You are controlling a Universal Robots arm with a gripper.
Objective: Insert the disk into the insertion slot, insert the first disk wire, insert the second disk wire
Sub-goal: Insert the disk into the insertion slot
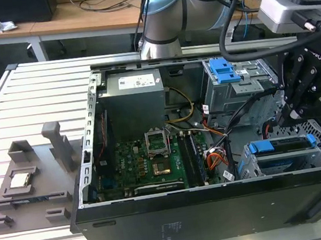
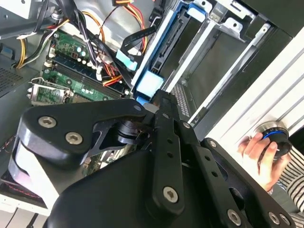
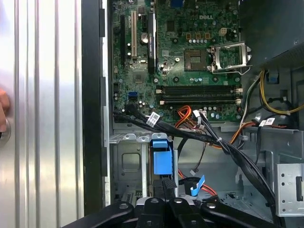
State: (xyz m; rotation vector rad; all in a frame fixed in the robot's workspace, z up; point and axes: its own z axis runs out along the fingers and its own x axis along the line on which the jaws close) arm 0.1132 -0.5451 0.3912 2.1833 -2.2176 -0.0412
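Open PC case [image 1: 162, 226], gripper [image 1: 283, 120] is hovering just above the slot [image 1: 248, 169], fingers drawn together; whether anything is pinched betw. them cannot be told. Disk [image 1: 288, 148], in its blue carrier, is lying inside the slot. Black cables [image 1: 247, 105] are running beside the slot toward the motherboard [image 1: 145, 160]. A person's hand [image 2: 260, 153] is gripping a knob [image 2: 276, 137] outside the case, near the slot.
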